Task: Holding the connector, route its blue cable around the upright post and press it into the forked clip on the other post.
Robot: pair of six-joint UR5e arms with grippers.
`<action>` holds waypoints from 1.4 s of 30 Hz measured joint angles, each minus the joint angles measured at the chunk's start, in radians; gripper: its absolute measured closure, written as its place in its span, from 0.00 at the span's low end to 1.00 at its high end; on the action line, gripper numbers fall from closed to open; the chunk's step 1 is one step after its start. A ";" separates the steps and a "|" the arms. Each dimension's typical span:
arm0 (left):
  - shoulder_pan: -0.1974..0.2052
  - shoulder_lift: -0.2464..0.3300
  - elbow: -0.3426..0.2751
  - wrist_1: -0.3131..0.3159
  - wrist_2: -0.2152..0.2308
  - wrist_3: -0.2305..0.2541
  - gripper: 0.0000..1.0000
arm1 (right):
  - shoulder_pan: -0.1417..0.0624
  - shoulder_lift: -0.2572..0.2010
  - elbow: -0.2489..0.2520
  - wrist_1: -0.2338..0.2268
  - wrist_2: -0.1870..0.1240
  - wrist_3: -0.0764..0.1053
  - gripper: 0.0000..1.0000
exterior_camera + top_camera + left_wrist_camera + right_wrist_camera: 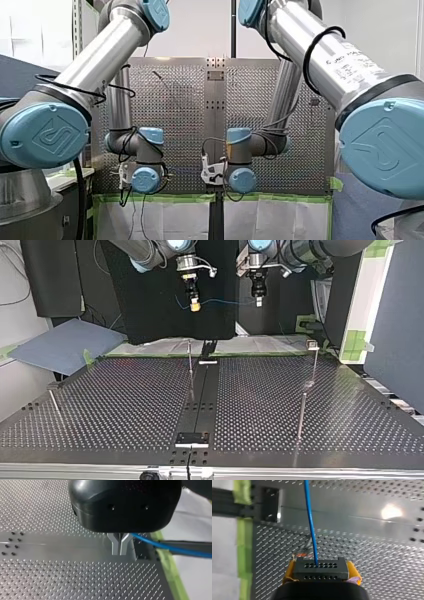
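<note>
My right gripper (pixel 321 576) is shut with its yellow pads (pixel 290 571) on a black connector (pixel 320 568). The blue cable (pixel 310 522) leaves the connector's face and runs ahead over the perforated table. In the top view my right gripper (pixel 194 304) hangs high beyond the table's far edge, and the cable (pixel 225 302) spans across to my left gripper (pixel 258 301). My left gripper (pixel 119 548) has its metal fingers shut, with the cable (pixel 172 548) leading off from them to one side. A thin upright post (pixel 190 365) stands near the far middle. A post with a forked clip (pixel 312 345) stands at the far right.
A second thin post (pixel 301 415) stands at the top view's right, nearer the camera, and a short leaning pin (pixel 54 401) at its left. A dark centre strip (pixel 200 400) runs across the table. Green tape (pixel 170 575) marks the far edge. A grey-blue sheet (pixel 65 342) lies off the table.
</note>
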 joint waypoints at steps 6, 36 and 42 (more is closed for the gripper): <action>0.046 0.047 0.041 -0.046 0.008 0.047 0.99 | 0.026 -0.048 -0.048 0.048 0.028 0.037 1.00; 0.148 0.302 0.096 -0.277 0.167 -0.024 0.99 | 0.008 -0.247 -0.148 0.240 0.057 0.115 1.00; 0.148 0.358 0.099 -0.257 0.174 -0.078 0.99 | 0.006 -0.268 -0.154 0.253 0.057 0.109 1.00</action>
